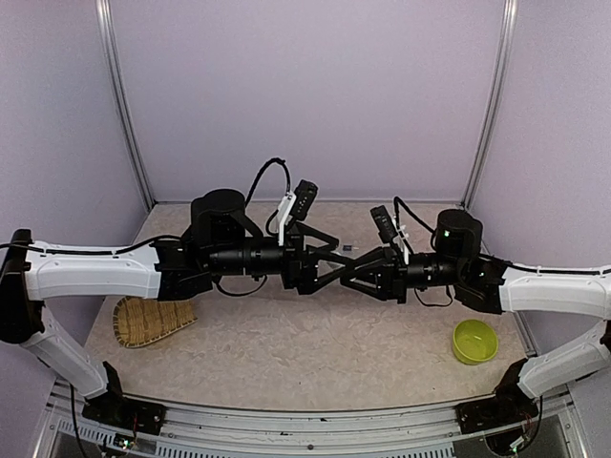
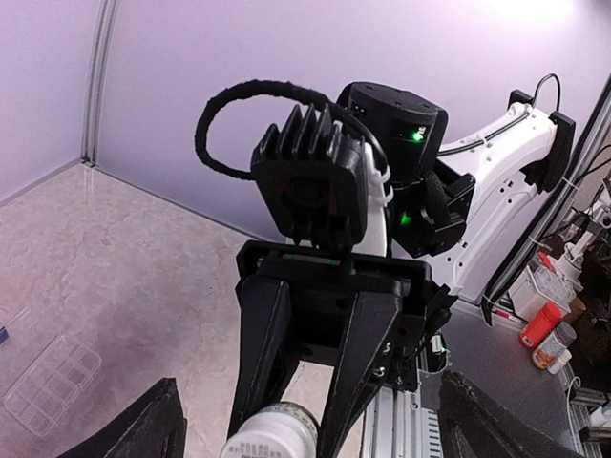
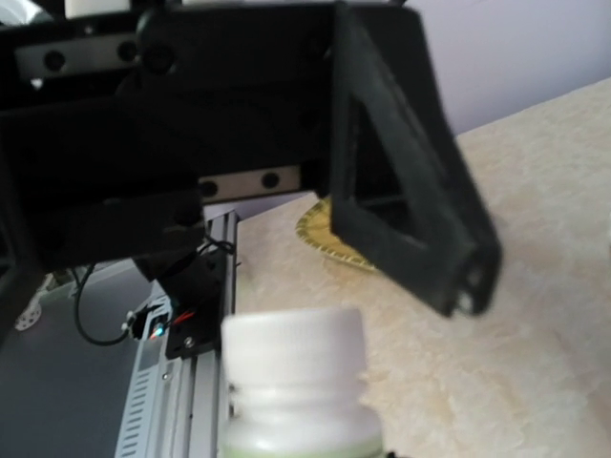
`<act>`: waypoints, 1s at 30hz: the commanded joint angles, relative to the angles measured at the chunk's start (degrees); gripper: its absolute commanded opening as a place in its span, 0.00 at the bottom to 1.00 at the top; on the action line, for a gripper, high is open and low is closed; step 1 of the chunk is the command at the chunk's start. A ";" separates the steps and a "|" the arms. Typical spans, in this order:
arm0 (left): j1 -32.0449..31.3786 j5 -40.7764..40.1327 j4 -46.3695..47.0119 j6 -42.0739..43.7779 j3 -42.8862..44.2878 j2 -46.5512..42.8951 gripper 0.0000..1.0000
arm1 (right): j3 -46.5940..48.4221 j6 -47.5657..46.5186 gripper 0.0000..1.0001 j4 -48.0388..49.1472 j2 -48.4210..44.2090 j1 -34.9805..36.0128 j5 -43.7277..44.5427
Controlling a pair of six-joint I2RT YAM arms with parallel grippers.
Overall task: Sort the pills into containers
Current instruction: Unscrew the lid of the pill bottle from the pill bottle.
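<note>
Both arms meet mid-air over the table (image 2: 143,277), grippers nose to nose. R gripper (image 2: 284,431) is clamped around a white-capped bottle (image 3: 294,355) w/ a greenish body, though the actual contact is cut off at the frame edge, so prob. a firm grasp. L gripper (image 1: 358,265) is spread wide, fingers (image 2: 143,425) either side of the bottle, not touching it. The clear compartment box (image 2: 52,382) lies flat on the table, well apart from both. Pills too small to make out. Bamboo tray (image 1: 148,320) near L base, green bowl (image 1: 474,341) near R.
</note>
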 commanded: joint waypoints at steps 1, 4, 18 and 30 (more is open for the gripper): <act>0.04 1.42 1.62 -0.65 2.54 1.81 0.88 | 0.31 1.63 0.08 3.89 1.24 0.88 -1.06; -0.27 1.54 1.45 -0.50 2.75 2.00 0.88 | -0.03 2.00 0.08 4.55 0.93 0.82 -0.06; -0.54 1.32 0.77 0.01 1.63 0.39 0.77 | 0.00 -0.82 0.07 -1.14 -2.23 0.58 10.25; -0.10 0.51 1.22 -0.74 0.98 -0.12 0.71 | -0.33 -1.71 0.07 -1.75 -2.62 -0.17 9.70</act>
